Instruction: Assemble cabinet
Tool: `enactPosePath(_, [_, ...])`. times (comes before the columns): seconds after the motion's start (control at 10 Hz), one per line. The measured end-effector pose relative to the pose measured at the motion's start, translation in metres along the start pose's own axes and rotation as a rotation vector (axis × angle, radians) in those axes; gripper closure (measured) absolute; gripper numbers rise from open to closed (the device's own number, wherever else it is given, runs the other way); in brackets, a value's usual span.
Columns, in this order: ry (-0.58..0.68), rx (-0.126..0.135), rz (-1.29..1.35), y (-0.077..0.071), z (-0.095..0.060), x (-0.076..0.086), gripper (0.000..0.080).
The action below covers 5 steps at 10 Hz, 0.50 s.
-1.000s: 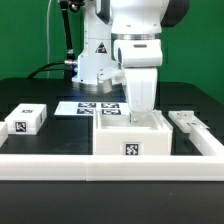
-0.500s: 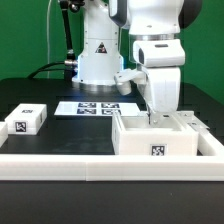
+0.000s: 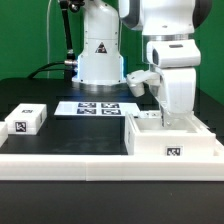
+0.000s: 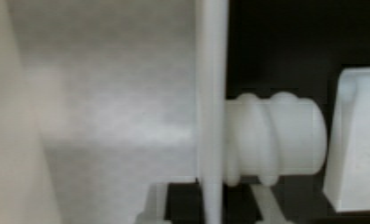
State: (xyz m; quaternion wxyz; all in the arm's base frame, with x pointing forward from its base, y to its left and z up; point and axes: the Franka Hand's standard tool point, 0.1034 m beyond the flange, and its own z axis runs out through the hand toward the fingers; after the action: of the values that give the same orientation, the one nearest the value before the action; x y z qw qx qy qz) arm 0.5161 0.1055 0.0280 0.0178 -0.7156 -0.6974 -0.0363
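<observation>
The cabinet (image 3: 172, 141) is a large white open box with a tag on its front face. It stands on the black table at the exterior view's right, against the white front rail. My gripper (image 3: 171, 120) reaches down into it from above and is shut on one of its thin walls. In the wrist view the wall (image 4: 210, 100) runs edge-on between my dark fingers (image 4: 178, 203). A ribbed white knob (image 4: 281, 138) sticks out beside the wall. The inside face of the cabinet (image 4: 93, 110) fills the other side.
A small white tagged block (image 3: 27, 120) lies at the exterior view's left. The marker board (image 3: 95, 107) lies flat before the robot base (image 3: 98, 60). A white rail (image 3: 60, 160) runs along the front. A white part (image 3: 207, 128) shows behind the cabinet's right corner.
My gripper has slid the cabinet along the front rail toward the exterior view's right. It now covers most of the white part at the right. The small block has not moved.
</observation>
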Motion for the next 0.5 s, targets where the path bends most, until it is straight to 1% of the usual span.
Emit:
enactPosePath(0.1, [-0.025, 0.014, 0.014, 0.0001, 0.0005, 0.004, 0.0762])
enactPosePath(0.4, [-0.036, 0.012, 0.014, 0.0001, 0.0009, 0.0025, 0.0755])
enactPosePath(0.5, [-0.036, 0.012, 0.014, 0.0001, 0.0009, 0.0024, 0.0571])
